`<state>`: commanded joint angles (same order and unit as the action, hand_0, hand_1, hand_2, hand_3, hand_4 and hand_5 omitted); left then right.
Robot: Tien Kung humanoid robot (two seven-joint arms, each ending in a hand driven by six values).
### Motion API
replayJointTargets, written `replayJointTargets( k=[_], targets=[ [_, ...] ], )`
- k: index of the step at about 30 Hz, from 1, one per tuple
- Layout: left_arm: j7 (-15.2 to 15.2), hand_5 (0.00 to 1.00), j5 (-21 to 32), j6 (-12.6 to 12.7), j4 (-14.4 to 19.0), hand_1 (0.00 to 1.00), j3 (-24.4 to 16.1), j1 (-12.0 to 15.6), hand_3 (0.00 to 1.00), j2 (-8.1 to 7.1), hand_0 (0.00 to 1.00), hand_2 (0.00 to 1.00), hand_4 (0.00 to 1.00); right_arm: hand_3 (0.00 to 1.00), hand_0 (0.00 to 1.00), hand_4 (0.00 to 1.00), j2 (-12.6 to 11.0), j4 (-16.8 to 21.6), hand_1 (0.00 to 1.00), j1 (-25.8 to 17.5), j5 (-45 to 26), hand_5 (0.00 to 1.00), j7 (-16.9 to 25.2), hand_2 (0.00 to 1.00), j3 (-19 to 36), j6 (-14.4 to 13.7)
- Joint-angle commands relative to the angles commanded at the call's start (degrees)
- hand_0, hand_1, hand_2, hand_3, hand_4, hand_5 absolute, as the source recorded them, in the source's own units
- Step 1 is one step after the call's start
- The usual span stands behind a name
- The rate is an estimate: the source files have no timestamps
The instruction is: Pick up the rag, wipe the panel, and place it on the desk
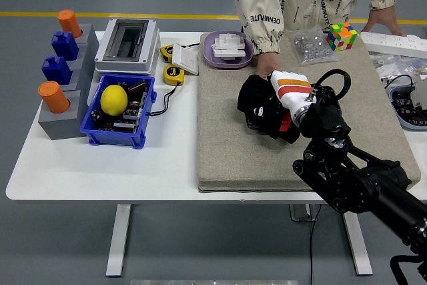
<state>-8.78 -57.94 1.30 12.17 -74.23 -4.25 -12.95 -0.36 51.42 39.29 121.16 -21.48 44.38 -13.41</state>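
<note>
My right hand [277, 101], in a white glove with orange and red stripes, is shut on a black rag [257, 101] and presses it onto a dark panel [253, 123] lying on the grey mat [227, 145]. The rag covers most of the panel; only a bit of its edge shows. A person's hand [268, 65] rests on the mat just behind the rag, at the panel's far side. My left arm is out of view.
A purple tray [228, 50] with white parts stands at the mat's back left. A bag of small parts [308, 45] and a colour cube [341, 35] lie at the back right. A blue bin [119, 111] with a lemon [113, 99], a grey box [127, 45] and block stands are at the left.
</note>
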Motion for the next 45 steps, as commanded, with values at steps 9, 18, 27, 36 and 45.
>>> replayJointTargets(
  k=[9, 18, 27, 36, 45],
  targets=[
    [0.0, 0.44, -0.1, 0.0, 0.0, 0.636, -0.2, 0.1, 0.56, 0.04, 0.603, 0.635, 0.633, 0.405, 0.238, 0.95, -3.7, -0.8, 0.286, -0.6, 0.5, 0.097, 0.0, 0.344, 2.6, 0.0],
    [0.0, 0.441, -0.2, 0.0, 0.0, 0.636, -0.4, 0.3, 0.561, 0.16, 0.605, 0.635, 0.633, 0.405, 0.238, 0.949, -7.7, -1.0, 0.287, -2.0, 1.4, 0.096, -0.2, 0.343, 6.0, -0.1],
    [0.0, 0.442, -0.3, 0.0, 0.1, 0.636, -0.5, 0.4, 0.56, 0.15, 0.603, 0.635, 0.633, 0.405, 0.237, 0.949, -11.5, -2.6, 0.288, -3.4, 2.4, 0.095, -0.5, 0.344, 10.2, 0.0],
    [0.0, 0.441, -0.2, 0.0, 0.1, 0.636, -0.2, 0.4, 0.559, 0.19, 0.602, 0.635, 0.633, 0.406, 0.237, 0.949, -13.2, -4.1, 0.288, -4.2, 2.8, 0.094, -0.7, 0.345, 13.3, 0.0],
    [0.0, 0.441, -0.2, 0.0, 0.1, 0.636, -0.4, 0.4, 0.559, 0.23, 0.604, 0.635, 0.633, 0.406, 0.237, 0.948, -12.9, -3.8, 0.288, -3.9, 2.7, 0.092, -0.9, 0.345, 13.1, 0.0]
  ],
)
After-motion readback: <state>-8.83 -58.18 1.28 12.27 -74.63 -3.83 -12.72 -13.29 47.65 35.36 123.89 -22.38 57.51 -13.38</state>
